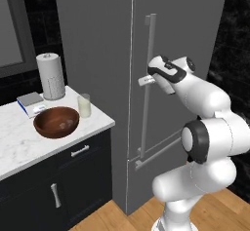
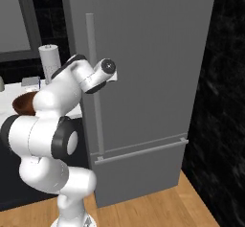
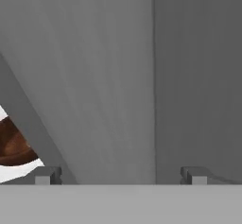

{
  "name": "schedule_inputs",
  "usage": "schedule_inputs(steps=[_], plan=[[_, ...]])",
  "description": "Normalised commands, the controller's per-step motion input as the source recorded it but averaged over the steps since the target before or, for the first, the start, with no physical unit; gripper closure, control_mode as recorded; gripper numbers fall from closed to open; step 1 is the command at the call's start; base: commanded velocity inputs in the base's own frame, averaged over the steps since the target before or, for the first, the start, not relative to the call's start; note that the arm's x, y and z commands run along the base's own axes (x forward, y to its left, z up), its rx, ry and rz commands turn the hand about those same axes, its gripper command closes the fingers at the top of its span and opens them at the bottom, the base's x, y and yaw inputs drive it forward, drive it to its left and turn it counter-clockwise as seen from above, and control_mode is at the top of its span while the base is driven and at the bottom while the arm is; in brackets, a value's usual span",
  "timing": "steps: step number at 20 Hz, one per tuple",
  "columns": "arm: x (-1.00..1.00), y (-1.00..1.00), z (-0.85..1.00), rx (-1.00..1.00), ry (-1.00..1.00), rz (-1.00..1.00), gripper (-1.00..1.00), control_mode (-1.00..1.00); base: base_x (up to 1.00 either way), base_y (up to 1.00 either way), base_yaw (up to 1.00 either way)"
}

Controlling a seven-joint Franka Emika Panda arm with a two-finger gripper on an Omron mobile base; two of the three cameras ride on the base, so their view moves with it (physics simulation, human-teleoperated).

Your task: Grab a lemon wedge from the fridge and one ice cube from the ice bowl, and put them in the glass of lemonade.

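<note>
None of the task looks done: fridge (image 1: 97, 54) closed at centre frame, fingers (image 3: 42, 176) spread apart by its handle (image 1: 148, 79), clasping nothing; ice bowl (image 1: 56, 122) and glass of lemonade (image 1: 84, 105) wait on the bench (image 1: 19, 147), lower left.

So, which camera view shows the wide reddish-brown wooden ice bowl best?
The left base view: the whole wide reddish-brown wooden ice bowl sits on the white marble counter, seen from above. The right base view shows a bowl edge behind the arm; the hand view shows a brown sliver.
</note>
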Motion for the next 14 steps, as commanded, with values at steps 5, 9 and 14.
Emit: schedule_inputs(steps=[5, 9, 14], plan=[[0.1, 0.24, -0.09, 0.01, -0.01, 0.0, -1.0, -1.0, 0.0, 0.0, 0.0], [0.05, 0.37, 0.0, 0.0, 0.0, 0.0, 1.0, -1.0, 0.0, 0.0, 0.0], [0.0, 0.43, 0.0, 0.0, 0.0, 0.0, 1.0, -1.0, 0.0, 0.0, 0.0]])
